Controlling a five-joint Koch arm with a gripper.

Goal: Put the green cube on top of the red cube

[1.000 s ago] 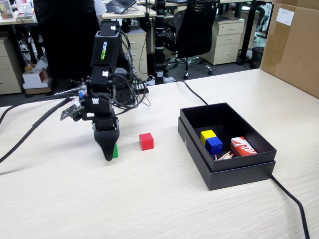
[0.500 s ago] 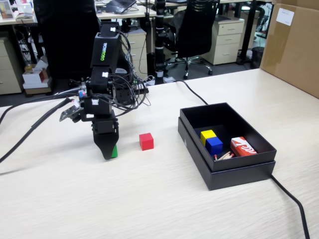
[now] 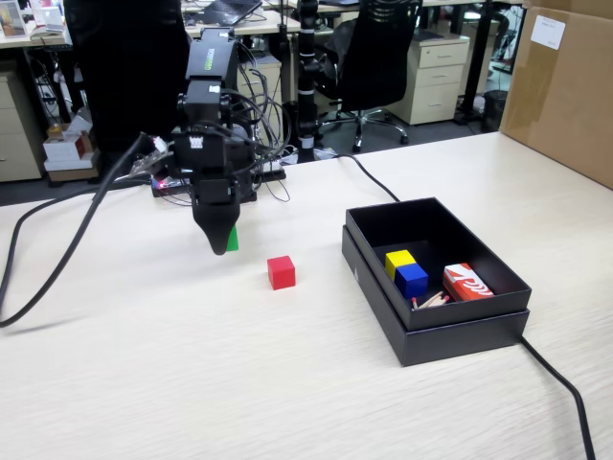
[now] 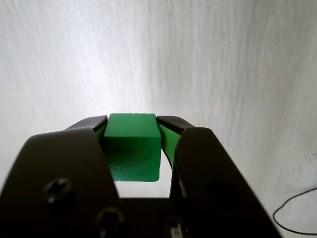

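Green cube (image 4: 132, 146), clamped between both jaws of the gripper (image 4: 132, 124) in the wrist view, black fingers (image 4: 67, 163) pressed against its left and right faces, pale wood-grain table (image 4: 223, 64) below. In the fixed view, same green cube (image 3: 232, 239) glimpsed as a sliver behind the dark gripper (image 3: 218, 244) tip, held clear above the table (image 3: 192, 364) toward its far left part, near the far edge. Red cube (image 3: 281, 272) alone on the tabletop, just right of the gripper and slightly nearer the camera, apart from the green one. Farther right, toward the right edge, an open black box (image 3: 450, 340), containing a yellow cube (image 3: 397, 259) touching a blue cube (image 3: 412, 279), with a red-and-white printed box (image 3: 467, 282) beside them. Black cable (image 3: 57, 268) trailed across the left side of the table from the arm.
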